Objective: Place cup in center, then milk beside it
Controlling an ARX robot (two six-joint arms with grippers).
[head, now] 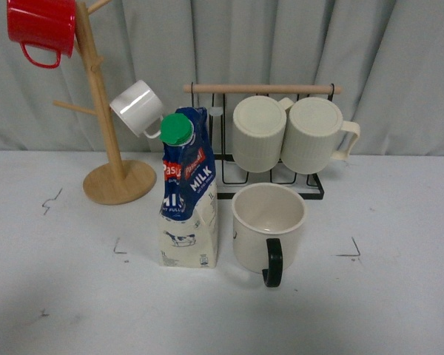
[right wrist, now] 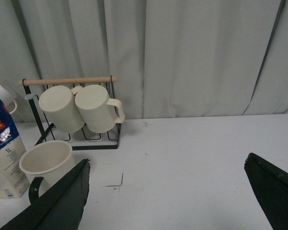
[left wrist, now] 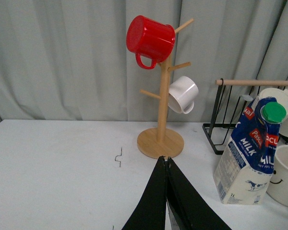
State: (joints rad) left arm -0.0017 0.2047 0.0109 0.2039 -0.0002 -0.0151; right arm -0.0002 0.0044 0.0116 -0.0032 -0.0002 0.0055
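The cup (head: 268,225), a large cream mug with a black handle toward the front, stands upright on the white table (head: 59,296) near the middle. The milk (head: 187,192), a blue-topped carton with a green cap, stands upright just left of the cup, almost touching. Neither arm shows in the front view. In the left wrist view my left gripper (left wrist: 164,160) is shut and empty, well above the table, left of the milk (left wrist: 249,153) and the cup's smiley side (left wrist: 285,175). In the right wrist view my right gripper (right wrist: 168,165) is open and empty, right of the cup (right wrist: 45,160) and the milk (right wrist: 5,158).
A wooden mug tree (head: 107,148) holds a red mug (head: 41,29) and a small white mug (head: 137,107) at the back left. A black wire rack (head: 274,159) behind the cup holds two ribbed cream mugs (head: 288,133). Grey curtain behind. Black corner marks (head: 351,251) on the table.
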